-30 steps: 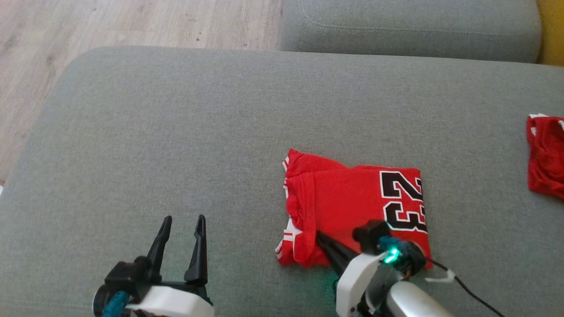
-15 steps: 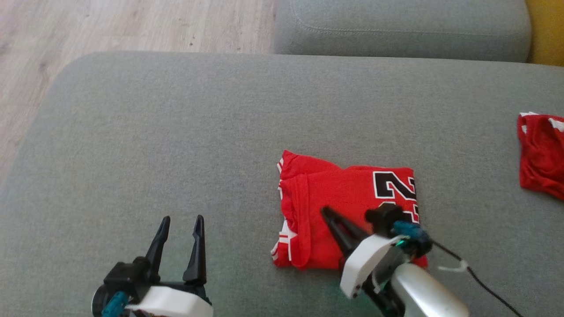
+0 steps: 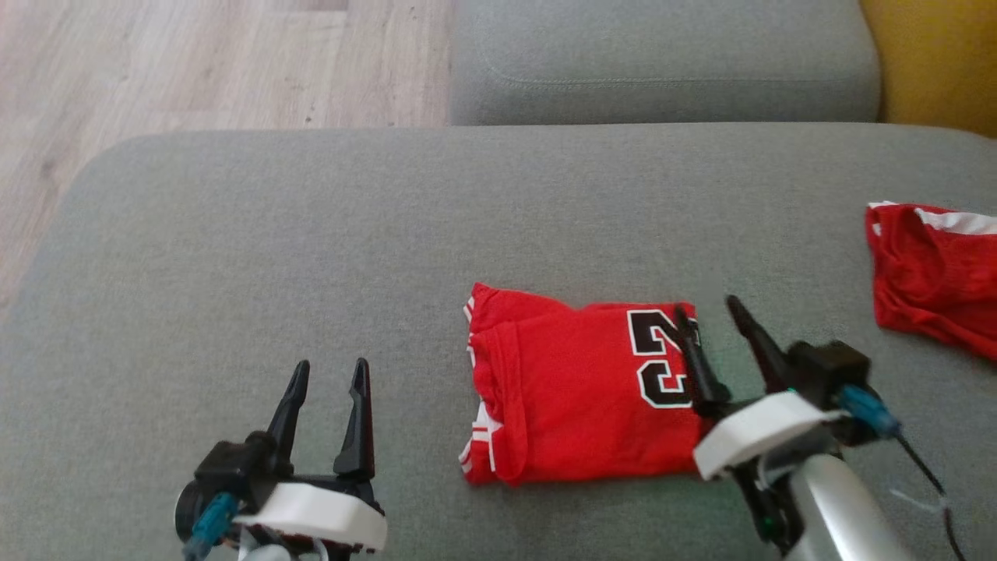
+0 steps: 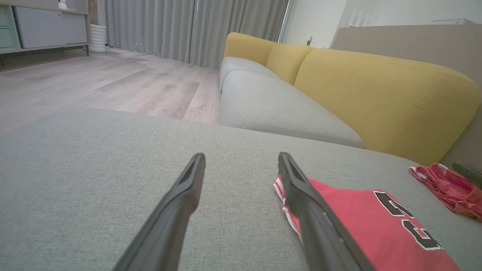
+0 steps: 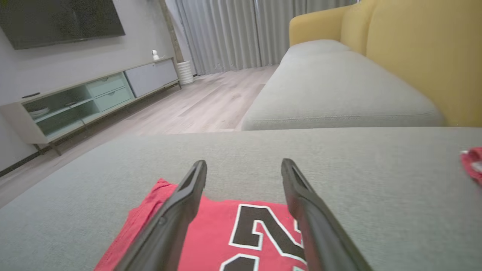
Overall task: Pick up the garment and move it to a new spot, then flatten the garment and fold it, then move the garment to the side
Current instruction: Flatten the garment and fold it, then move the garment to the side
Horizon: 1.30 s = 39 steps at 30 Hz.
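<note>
Under the left finger of the right gripper (image 3: 707, 308) lies the right edge of the folded red jersey (image 3: 576, 397), flat on the grey seat cushion (image 3: 234, 257), its black numerals on that side. This gripper's fingers stand spread, with nothing between them; whether one touches the cloth is unclear. The left gripper (image 3: 332, 364), to the jersey's left and clear of it, is also spread and empty. A second red garment (image 3: 927, 273) lies well to the right gripper's right. Beyond the fingertips are another grey cushion (image 3: 662, 62), a yellow backrest (image 3: 935, 62) and wood floor (image 3: 156, 62).
</note>
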Tool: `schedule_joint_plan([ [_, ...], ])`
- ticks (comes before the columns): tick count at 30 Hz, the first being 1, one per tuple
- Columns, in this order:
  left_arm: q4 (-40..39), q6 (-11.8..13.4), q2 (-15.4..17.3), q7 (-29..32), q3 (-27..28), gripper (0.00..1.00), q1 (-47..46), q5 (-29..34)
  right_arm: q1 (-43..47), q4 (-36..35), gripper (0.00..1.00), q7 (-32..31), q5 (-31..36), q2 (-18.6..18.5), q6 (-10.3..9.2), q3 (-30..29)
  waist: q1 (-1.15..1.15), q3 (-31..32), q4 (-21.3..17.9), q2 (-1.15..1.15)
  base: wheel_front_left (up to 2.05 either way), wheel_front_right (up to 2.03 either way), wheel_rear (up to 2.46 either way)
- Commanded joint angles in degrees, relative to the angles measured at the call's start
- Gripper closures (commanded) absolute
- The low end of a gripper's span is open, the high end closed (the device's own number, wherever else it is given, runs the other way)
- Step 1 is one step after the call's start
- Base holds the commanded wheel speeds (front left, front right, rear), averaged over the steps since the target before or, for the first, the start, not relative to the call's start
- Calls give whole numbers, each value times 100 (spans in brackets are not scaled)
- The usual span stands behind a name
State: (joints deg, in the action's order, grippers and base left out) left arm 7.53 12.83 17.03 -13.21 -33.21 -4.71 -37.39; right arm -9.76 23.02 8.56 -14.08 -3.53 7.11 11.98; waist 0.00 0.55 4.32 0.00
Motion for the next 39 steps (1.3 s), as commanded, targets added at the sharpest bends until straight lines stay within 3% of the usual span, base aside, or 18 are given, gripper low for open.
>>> schedule_joint_plan([
  [1, -109, -21, 20, -86, 242, 0, -256, -24, -71, -299, 0, 43, 36, 60, 37, 15, 0, 35, -31, 0, 0, 0, 0],
  [15, 173, -65, 30, -174, 655, 0, 296, 92, 952, -1073, 0, 38, 109, 65, 37, -710, 0, 224, -154, 0, 0, 0, 0],
  [39, 108, -157, -84, -178, 775, 0, 400, 332, 922, -1026, 0, -346, 504, 65, 37, -947, 0, 191, -4, 0, 0, 0, 0],
])
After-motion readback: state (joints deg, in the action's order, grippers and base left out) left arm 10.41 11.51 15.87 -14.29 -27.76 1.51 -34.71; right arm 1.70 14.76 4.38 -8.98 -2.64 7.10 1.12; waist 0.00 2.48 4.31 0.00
